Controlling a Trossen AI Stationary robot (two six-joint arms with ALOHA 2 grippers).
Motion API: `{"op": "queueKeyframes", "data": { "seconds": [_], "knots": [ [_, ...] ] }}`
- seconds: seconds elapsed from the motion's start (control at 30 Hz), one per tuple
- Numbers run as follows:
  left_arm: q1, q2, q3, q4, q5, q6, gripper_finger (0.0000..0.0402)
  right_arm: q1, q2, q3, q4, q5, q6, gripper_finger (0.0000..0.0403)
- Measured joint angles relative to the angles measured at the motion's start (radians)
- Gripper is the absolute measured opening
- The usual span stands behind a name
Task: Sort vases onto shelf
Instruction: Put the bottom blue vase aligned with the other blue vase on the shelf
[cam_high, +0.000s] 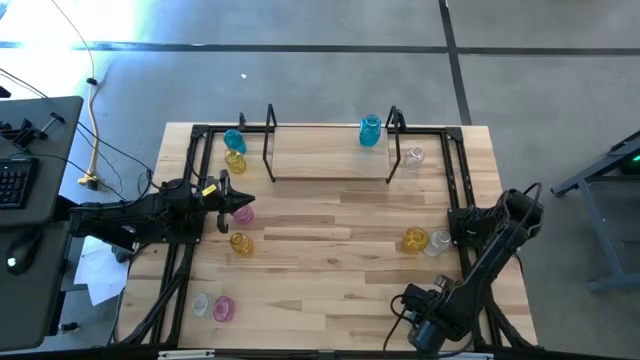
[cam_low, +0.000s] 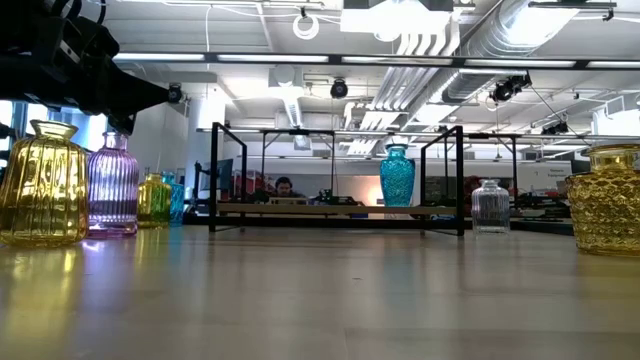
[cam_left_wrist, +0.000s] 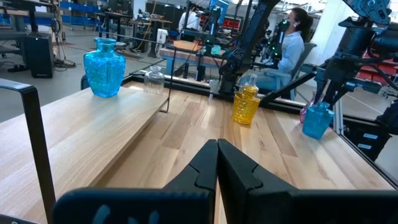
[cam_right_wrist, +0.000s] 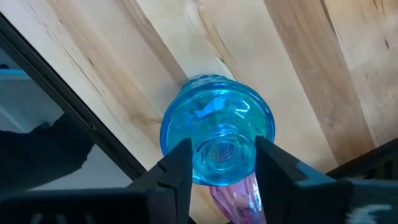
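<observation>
Blue vase: upright, its neck pointing straight up at your right gripper.
Right gripper: directly above, clamped on that neck.
Left gripper: clenched empty, well apart.

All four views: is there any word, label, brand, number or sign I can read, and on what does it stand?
None can be read.
The vases, for example the blue vase on the shelf, bear no lettering.
Background room signage: too small and blurred.
</observation>
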Motion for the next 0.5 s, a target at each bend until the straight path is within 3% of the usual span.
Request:
{"op": "queueKeyframes", "data": {
  "seconds": [0.5],
  "knots": [
    [0.000,0.000,0.000,0.000,0.000,0.000,0.0000,-0.101,-0.003,0.000,0.003,-0.023,-0.160,0.0109]
  ]
}}
